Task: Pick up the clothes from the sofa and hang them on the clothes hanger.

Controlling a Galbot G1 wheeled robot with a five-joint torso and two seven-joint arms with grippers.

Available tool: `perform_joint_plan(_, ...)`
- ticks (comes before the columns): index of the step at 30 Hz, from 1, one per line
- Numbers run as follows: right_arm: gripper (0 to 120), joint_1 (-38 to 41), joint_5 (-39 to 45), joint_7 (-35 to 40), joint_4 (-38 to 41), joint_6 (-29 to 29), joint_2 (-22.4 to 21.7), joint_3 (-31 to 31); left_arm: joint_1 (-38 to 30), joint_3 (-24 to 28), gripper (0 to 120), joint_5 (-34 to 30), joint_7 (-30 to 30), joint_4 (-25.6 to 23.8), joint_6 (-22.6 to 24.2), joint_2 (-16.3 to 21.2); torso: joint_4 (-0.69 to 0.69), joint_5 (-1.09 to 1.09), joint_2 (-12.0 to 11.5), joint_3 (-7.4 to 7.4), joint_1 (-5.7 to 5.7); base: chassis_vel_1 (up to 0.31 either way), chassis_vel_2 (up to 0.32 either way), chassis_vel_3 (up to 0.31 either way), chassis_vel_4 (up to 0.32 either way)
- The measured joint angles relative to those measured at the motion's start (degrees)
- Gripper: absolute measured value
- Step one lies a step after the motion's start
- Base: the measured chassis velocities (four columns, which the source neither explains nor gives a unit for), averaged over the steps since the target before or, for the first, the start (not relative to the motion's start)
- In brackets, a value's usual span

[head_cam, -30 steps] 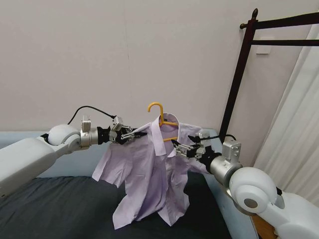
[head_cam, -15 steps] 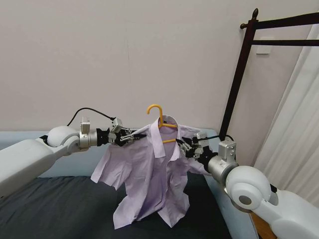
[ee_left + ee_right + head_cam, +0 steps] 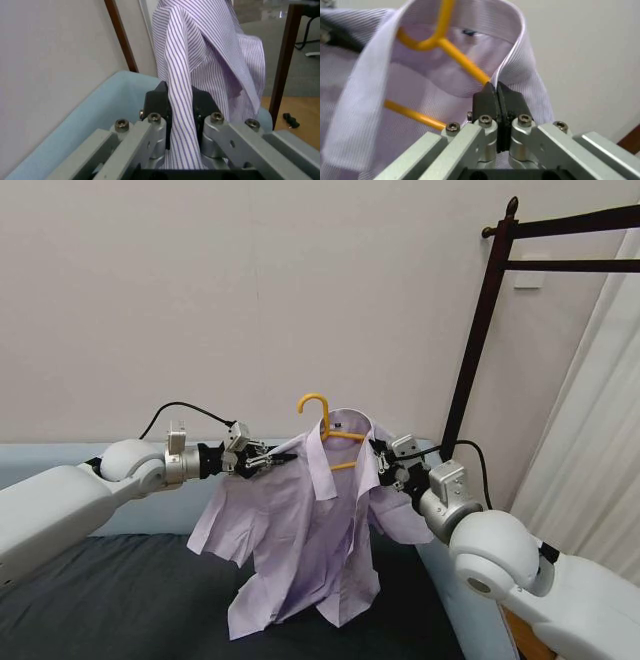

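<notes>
Arms outstretched, left fingers (image 3: 156, 103) clamp shirt shoulder and right fingers (image 3: 486, 100) clamp shirt (image 3: 310, 550) collar.

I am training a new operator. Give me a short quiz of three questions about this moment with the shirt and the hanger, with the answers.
1. True or false: the left gripper and the right gripper are both shut on the shirt.
2. The hanger inside the shirt is: A) yellow, B) green, C) black.
3. Fill in: the dark wooden rack stands on the robot's ___ side.
Key: 1 true; 2 A; 3 right.
</notes>
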Motion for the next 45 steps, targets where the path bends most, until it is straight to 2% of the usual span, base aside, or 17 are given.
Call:
perform_joint_plan(9,0,0.14,-16.60,-12.05,-1.85,0.45,-0.72,-2.95,0.58,0.02,7,-0.03,-0.50,-0.71,0.26,-0.35,0.01,0.00,0.00,0.00,0.00,0.000,0.000,0.000,0.000)
perform_joint_plan(15,0,0.11,-17.96,-12.45,-3.42,0.98,-0.01,-3.24,0.83,-0.17,7,-0.16,-0.23,-0.75,0.25,-0.12,0.01,0.01,0.00,0.00,0.00,0.000,0.000,0.000,0.000)
perform_joint_plan(16,0,-0.19,-15.81,-11.15,-3.41,0.98,0.30,-2.97,1.11,-0.41,7,-0.30,0.30,-0.70,0.20,0.07,0.01,0.01,0.00,0.00,0.00,0.000,0.000,0.000,0.000)
perform_joint_plan(20,13,-1.28,-8.98,-8.88,-1.91,1.24,0.21,-1.58,1.55,-0.69,7,-0.21,1.17,-0.04,-0.04,0.47,0.01,0.01,0.00,0.00,0.00,0.000,0.000,0.000,0.000)
perform_joint_plan(23,25,-1.93,-3.32,-8.06,0.28,1.62,-0.85,-0.06,1.94,-0.68,7,-0.12,1.57,0.68,-0.31,0.48,0.02,0.00,0.00,0.00,0.00,0.000,0.000,0.000,0.000)
perform_joint_plan(24,33,-2.20,-1.32,-8.43,1.48,1.99,-1.91,0.72,2.18,-0.79,7,-0.11,1.62,1.21,-0.49,0.04,0.02,0.00,0.00,0.00,0.00,0.000,0.000,0.000,0.000)
perform_joint_plan(28,41,-2.65,2.66,-8.78,3.32,2.22,-3.17,2.12,2.59,-1.49,7,-0.38,1.79,1.74,-0.62,-0.68,0.00,0.00,0.00,0.00,0.00,0.000,0.000,0.000,0.000)
perform_joint_plan(30,53,-3.50,8.81,-8.91,5.11,2.75,-4.27,5.17,3.02,-2.42,7,-1.23,2.57,2.47,-0.92,-1.31,-0.01,0.01,0.00,0.00,0.00,0.000,0.000,0.000,0.000)
perform_joint_plan(34,65,-3.61,17.76,-10.80,4.74,3.12,-6.30,10.71,3.20,-3.06,7,-2.98,4.20,3.74,-1.37,-1.61,0.01,0.02,0.00,0.00,0.00,0.000,0.000,0.000,0.000)
perform_joint_plan(35,72,-3.10,20.70,-14.04,2.90,2.51,-8.76,13.71,3.21,-3.22,7,-4.28,5.72,4.24,-1.55,-1.54,0.03,0.01,0.00,0.00,0.00,0.000,0.000,0.000,0.000)
perform_joint_plan(36,72,-3.10,20.70,-14.04,2.90,2.51,-8.76,13.71,3.21,-3.22,7,-4.28,5.72,4.24,-1.55,-1.54,0.03,0.01,0.00,0.00,0.00,0.000,0.000,0.000,0.000)
perform_joint_plan(39,86,-2.66,24.61,-23.68,-1.32,2.11,-16.29,18.95,2.89,-3.40,7,-5.68,9.07,5.18,-1.68,-1.71,0.06,0.02,0.00,0.00,0.00,0.000,0.000,0.000,0.000)
perform_joint_plan(40,86,-2.66,24.61,-23.68,-1.32,2.11,-16.29,18.95,2.89,-3.40,7,-5.68,9.07,5.18,-1.68,-1.71,0.06,0.02,0.00,0.00,0.00,0.000,0.000,0.000,0.000)
perform_joint_plan(41,91,-3.70,25.81,-27.33,-1.98,0.93,-19.73,21.20,2.13,-2.96,7,-5.70,10.11,6.17,-1.83,-2.93,0.06,0.03,0.00,0.00,0.00,0.000,0.000,0.000,0.000)
perform_joint_plan(42,96,-4.27,27.88,-30.49,-2.50,-0.94,-22.84,22.84,1.16,-2.08,7,-5.77,11.25,6.99,-1.97,-4.45,-0.03,0.00,0.00,-0.01,-0.01,0.000,0.000,0.000,0.000)
perform_joint_plan(44,98,-4.27,29.58,-32.44,-2.98,-2.37,-24.38,23.50,0.53,-1.49,7,-5.79,12.14,7.29,-2.03,-5.31,-0.08,0.00,0.00,0.00,0.00,0.000,0.000,0.000,0.000)
perform_joint_plan(45,100,-4.08,31.47,-34.73,-3.66,-4.25,-26.09,24.39,-0.38,-0.78,7,-5.66,13.18,8.11,-2.31,-6.83,-0.03,0.04,0.00,0.00,0.00,-0.012,0.007,-0.051,-0.022)
